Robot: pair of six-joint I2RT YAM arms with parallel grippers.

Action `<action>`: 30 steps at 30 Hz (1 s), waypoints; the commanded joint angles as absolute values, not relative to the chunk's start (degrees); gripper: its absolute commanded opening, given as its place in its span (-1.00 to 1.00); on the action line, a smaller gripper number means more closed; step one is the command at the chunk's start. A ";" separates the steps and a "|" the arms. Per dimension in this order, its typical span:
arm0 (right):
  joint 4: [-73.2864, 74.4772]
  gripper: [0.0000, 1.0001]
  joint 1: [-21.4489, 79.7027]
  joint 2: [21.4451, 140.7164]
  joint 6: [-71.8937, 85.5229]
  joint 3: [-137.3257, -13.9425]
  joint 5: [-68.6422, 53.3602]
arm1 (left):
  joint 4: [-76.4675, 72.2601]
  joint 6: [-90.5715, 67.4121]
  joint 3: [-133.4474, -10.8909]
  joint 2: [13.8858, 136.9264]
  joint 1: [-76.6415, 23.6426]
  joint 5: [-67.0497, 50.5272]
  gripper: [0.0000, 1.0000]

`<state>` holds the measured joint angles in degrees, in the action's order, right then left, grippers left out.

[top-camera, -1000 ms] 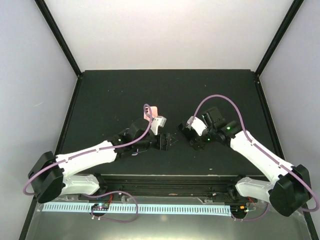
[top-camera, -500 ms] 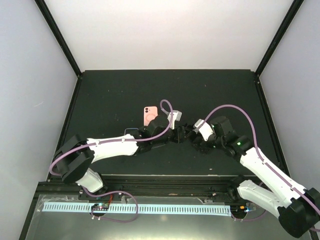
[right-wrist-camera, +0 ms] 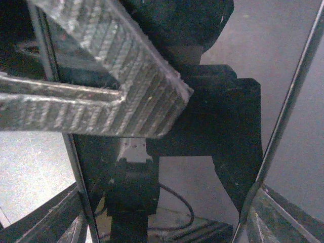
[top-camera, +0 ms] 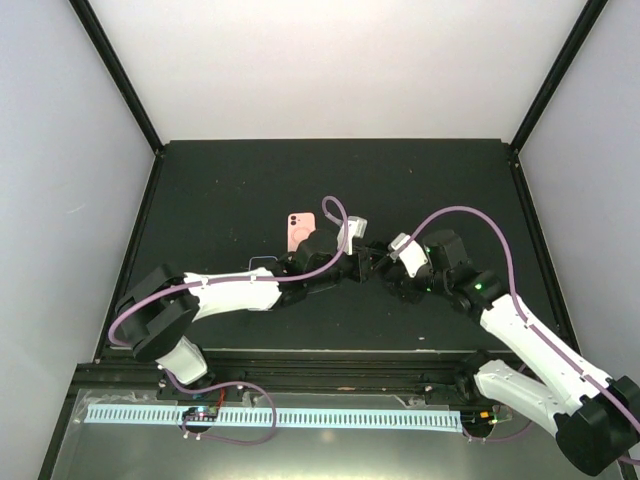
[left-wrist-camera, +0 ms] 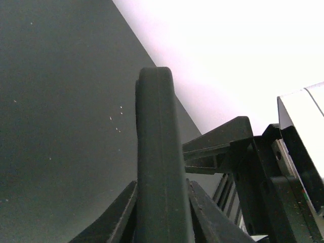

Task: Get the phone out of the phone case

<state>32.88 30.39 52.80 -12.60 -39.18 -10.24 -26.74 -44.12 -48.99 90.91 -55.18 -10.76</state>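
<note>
Lying apart — phone case (top-camera: 298, 232), beside left gripper (top-camera: 361, 263) clamping black phone (left-wrist-camera: 157, 152).

You have no text, brand, number or sign to read in any of the three views. The phone case (top-camera: 300, 232) shows a pink back with a ring, and the fine marks along the white strip (top-camera: 300, 417) are too small to make out.

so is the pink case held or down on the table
Down: the phone case lies flat on the table, ring side up, nothing gripping it.
</note>
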 commanded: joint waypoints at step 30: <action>58.41 0.61 30.39 58.81 -34.18 -64.97 -54.51 | 16.18 -2.58 -57.07 53.52 -46.60 -29.99 -0.97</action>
